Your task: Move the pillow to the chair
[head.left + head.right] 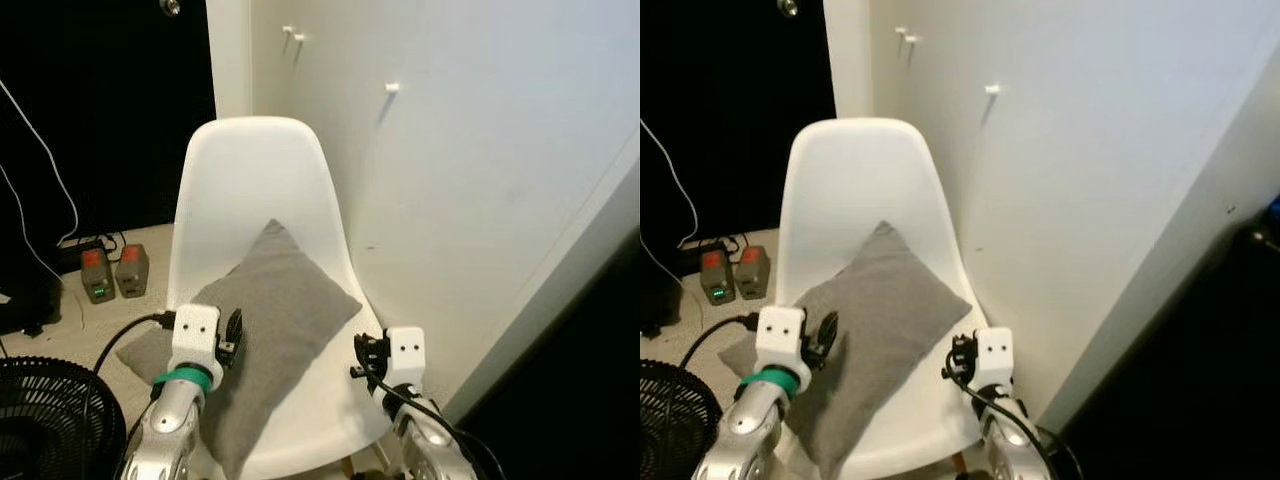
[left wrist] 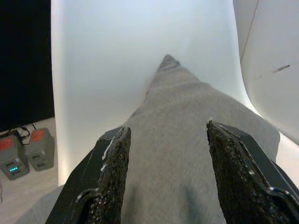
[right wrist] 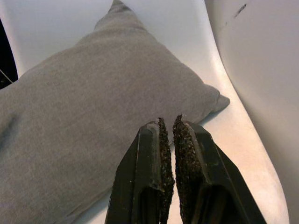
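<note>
A grey square pillow (image 1: 275,310) lies on the seat of a white shell chair (image 1: 250,170), with one corner pointing up the backrest and its left corner hanging over the seat's edge. My left gripper (image 2: 166,128) hovers open just over the pillow's left half, its two black fingers spread with grey fabric showing between them. My right gripper (image 3: 169,122) is shut with nothing in it. It sits over the bare white seat just off the pillow's right corner (image 3: 219,100).
A white wall (image 1: 480,150) with small pegs runs close along the chair's right side. A black fan (image 1: 45,420) stands on the floor at the lower left. Two grey battery packs (image 1: 115,272) and cables lie on the floor left of the chair.
</note>
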### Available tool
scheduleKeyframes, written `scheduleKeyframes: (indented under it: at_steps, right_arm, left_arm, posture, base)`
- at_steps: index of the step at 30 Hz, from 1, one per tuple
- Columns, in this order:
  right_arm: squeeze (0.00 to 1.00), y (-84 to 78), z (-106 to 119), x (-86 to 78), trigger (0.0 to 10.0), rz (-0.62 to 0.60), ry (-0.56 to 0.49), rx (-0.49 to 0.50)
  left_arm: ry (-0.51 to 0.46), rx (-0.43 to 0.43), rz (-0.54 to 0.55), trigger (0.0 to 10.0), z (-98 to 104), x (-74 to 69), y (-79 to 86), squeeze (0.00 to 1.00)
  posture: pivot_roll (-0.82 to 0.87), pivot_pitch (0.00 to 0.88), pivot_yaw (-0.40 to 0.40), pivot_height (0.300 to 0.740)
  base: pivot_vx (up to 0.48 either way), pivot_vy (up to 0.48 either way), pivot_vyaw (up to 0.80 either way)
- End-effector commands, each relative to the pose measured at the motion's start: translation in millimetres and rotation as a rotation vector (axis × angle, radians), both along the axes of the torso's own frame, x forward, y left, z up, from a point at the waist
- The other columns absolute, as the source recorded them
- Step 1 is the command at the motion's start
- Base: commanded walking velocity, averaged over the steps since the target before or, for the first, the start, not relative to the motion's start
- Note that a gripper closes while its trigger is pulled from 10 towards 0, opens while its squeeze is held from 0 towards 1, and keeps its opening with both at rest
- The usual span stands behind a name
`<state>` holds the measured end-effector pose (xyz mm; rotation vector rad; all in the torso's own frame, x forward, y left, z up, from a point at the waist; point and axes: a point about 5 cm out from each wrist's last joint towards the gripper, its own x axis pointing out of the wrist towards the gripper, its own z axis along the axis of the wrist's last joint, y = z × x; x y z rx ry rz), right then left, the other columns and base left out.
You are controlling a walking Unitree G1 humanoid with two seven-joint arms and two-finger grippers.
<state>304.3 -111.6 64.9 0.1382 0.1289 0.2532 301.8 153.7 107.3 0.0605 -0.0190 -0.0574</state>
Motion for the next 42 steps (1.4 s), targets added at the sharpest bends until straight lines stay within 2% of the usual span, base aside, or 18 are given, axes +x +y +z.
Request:
scheduleKeyframes:
  at_steps: [1,8,18,25,32,37,42]
  right_arm:
    - [0.00,-1.4,-2,-0.8,10.0,-0.009,0.003,-0.006]
    - [0.00,-8.3,-2,-1.3,10.0,-0.036,-0.008,-0.002]
    - [0.00,-8.7,-3,-1.3,10.0,-0.038,-0.012,-0.003]
    - [0.00,-8.2,-2,-0.5,10.0,-0.043,-0.016,-0.005]
    - [0.00,-11.3,-6,-2.8,10.0,-0.046,-0.003,-0.010]
    - [0.00,-11.7,-9,-3.3,10.0,-0.048,0.015,-0.008]
    - [0.00,-7.6,-11,-5.3,10.0,-0.036,0.029,-0.030]
  left_arm:
    - [0.029,-0.004,0.006,10.0,-5,-3.4,-0.1,0.00]
    - [0.025,0.010,-0.004,10.0,-4,0.4,-5.1,0.00]
    - [0.028,-0.012,-0.025,10.0,2,2.4,-11.2,0.00]
    - [0.048,-0.020,-0.004,10.0,-4,1.4,-5.0,0.00]
    - [0.064,-0.010,0.015,10.0,-9,-3.0,0.6,0.00]
    - [0.063,-0.064,0.086,10.0,-6,-4.8,9.8,0.00]
    - [0.087,-0.038,0.060,10.0,-13,-7.5,9.3,0.00]
  posture:
    - [0.00,0.000,-0.027,0.651]
    - [-0.03,0.000,0.002,0.676]
    - [-0.03,0.000,0.001,0.711]
    - [-0.03,0.000,0.007,0.740]
    - [-0.02,0.000,-0.003,0.740]
    - [-0.01,0.000,-0.011,0.740]
    - [-0.04,0.000,-0.002,0.740]
  base:
    - [0.000,0.000,0.00]
    - [0.000,0.000,0.00]
    - [0.000,0.000,0.00]
    - [0.000,0.000,0.00]
    - [0.000,0.000,0.00]
    - [0.000,0.000,0.00]
    - [0.000,0.000,0.00]
